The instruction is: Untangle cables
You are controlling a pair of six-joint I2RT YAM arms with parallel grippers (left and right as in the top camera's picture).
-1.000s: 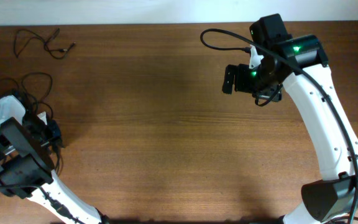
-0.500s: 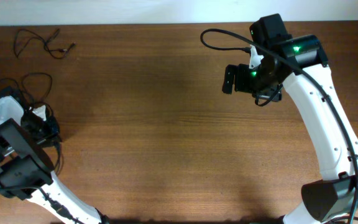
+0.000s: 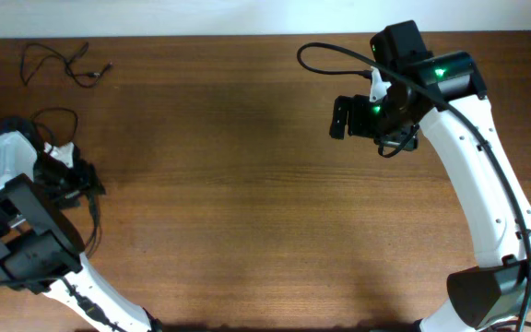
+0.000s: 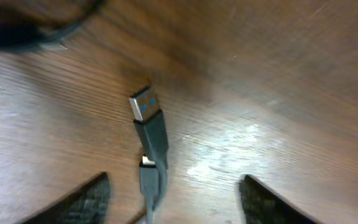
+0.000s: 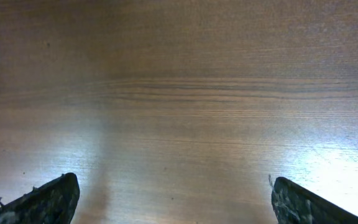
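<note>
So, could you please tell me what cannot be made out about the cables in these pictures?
Overhead: the tangled cables are partly covered by the left arm.
Overhead: the separate cable at the far corner is too small to tell its plugs.
Left wrist: the USB plug has its cord cut off by the bottom edge; the black cord at top left is blurred.
Right wrist: bare table only.

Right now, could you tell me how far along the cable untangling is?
Done: one cable lies alone at the far-left corner. In hand: nothing; the left gripper stands open over a USB plug. Left: the loops beside it; the right gripper hangs open, empty.
</note>
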